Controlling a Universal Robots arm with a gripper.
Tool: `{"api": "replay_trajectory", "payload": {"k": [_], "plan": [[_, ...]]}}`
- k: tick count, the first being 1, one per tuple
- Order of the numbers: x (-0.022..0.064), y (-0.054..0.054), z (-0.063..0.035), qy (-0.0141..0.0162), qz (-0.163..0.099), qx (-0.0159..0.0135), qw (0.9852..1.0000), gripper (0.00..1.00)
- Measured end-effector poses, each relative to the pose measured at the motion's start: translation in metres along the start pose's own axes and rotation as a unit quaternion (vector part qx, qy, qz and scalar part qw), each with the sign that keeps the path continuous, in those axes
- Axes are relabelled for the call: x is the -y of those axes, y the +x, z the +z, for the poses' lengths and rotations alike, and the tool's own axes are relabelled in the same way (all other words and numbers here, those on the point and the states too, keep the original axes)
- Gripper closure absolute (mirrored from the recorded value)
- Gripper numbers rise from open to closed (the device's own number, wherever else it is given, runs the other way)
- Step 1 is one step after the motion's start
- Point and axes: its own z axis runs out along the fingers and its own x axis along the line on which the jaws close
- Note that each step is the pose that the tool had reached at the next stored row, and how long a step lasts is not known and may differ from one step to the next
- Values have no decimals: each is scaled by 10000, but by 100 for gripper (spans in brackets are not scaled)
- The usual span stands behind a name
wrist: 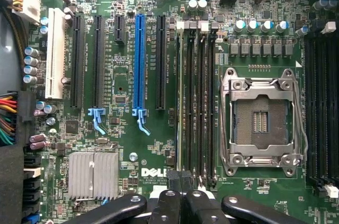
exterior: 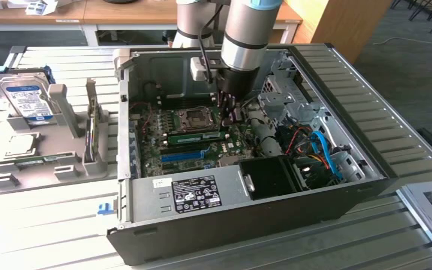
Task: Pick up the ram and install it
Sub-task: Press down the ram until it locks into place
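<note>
The ram (exterior: 197, 136) is a green stick with a white sticker, standing on edge in a memory slot beside the open processor socket (exterior: 193, 118). In the wrist view I see the ram (wrist: 178, 102) edge-on as a thin pale line in the slot farthest from the socket (wrist: 260, 121). My gripper (exterior: 231, 112) reaches down into the open computer case, above one end of those slots. Its black fingers (wrist: 169, 205) are pressed together, so the gripper (wrist: 183, 203) is shut with nothing showing between them. I cannot tell whether they touch the ram.
A grey holder (exterior: 43, 169) on the exterior view's left carries a hard drive (exterior: 30, 101), a square silver processor chip (exterior: 21, 145) and a thin board on edge (exterior: 92, 121). Inside the case are a power supply (exterior: 193, 194), a black fan box (exterior: 272, 177) and blue cables (exterior: 325, 152).
</note>
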Motion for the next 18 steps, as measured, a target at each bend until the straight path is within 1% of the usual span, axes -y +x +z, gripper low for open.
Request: {"api": "replay_trajectory", "payload": {"k": [18], "plan": [[23,-4,17,0,0,2,10000,90]]}}
